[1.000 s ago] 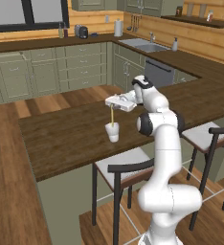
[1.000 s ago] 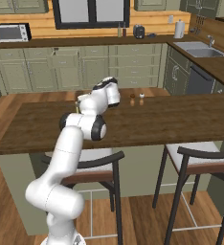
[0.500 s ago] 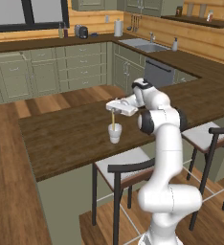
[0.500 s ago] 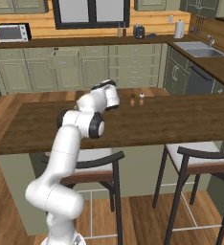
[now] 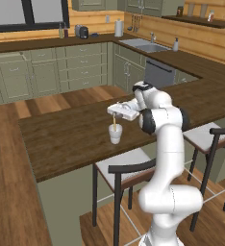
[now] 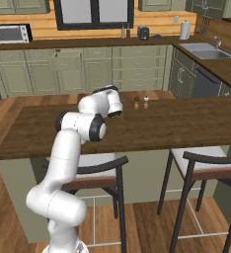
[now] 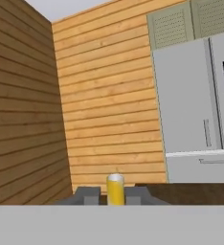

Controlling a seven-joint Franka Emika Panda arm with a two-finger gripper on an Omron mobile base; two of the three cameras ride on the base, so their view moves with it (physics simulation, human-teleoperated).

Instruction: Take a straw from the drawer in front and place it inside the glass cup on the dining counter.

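The glass cup (image 5: 115, 134) stands on the dining counter (image 5: 61, 137), near its front edge. My gripper (image 5: 114, 112) hangs straight above the cup, shut on the pale-yellow straw (image 5: 114, 123). The straw stands upright with its lower end inside the cup. In the hand view the straw's end (image 7: 115, 189) sits between my two dark fingertips (image 7: 87, 195), at the gripper (image 7: 115, 196). From the right base view my own arm (image 6: 105, 103) hides the cup and straw. A wide drawer (image 5: 7, 58) in the far cabinets looks pulled out a little.
Two small shakers (image 6: 141, 103) stand on the dining counter (image 6: 186, 123) right of the arm. Bar stools (image 5: 126, 166) (image 5: 213, 137) are tucked along the counter's near side. A sink (image 5: 145, 45) and dishwasher lie beyond.
The hand has come down a little with the straw, and the straw's lower end has gone deeper into the cup. The base has not moved.
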